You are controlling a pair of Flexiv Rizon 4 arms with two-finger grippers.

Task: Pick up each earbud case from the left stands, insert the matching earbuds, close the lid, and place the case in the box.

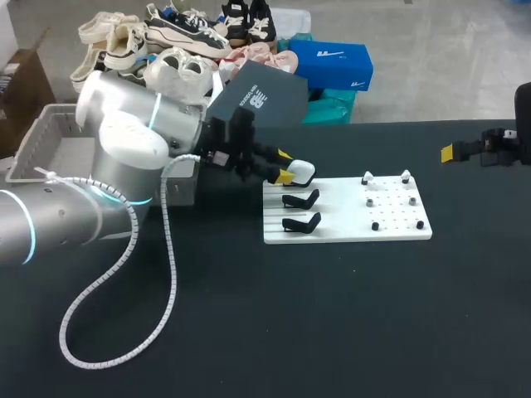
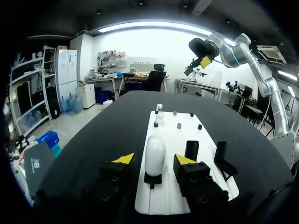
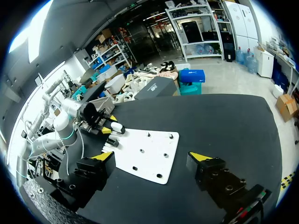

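Box (image 1: 33, 137) at far left. Left gripper (image 2: 154, 159): fingers apart, straddling white earbud case (image 2: 154, 150), gaps visible both sides. Case upright on farthest stand (image 2: 153, 179) at left end of white board (image 1: 348, 234); two black stands (image 1: 300, 200) nearer. Right gripper (image 3: 152, 157): fingers wide apart, far right, well apart from board.

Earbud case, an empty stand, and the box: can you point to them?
earbud case (image 2: 154, 155): left wrist view, middle of its white shell.
empty stand (image 1: 299, 223): head view, on its black cradle.
box (image 1: 29, 143): head view, on its left wall.
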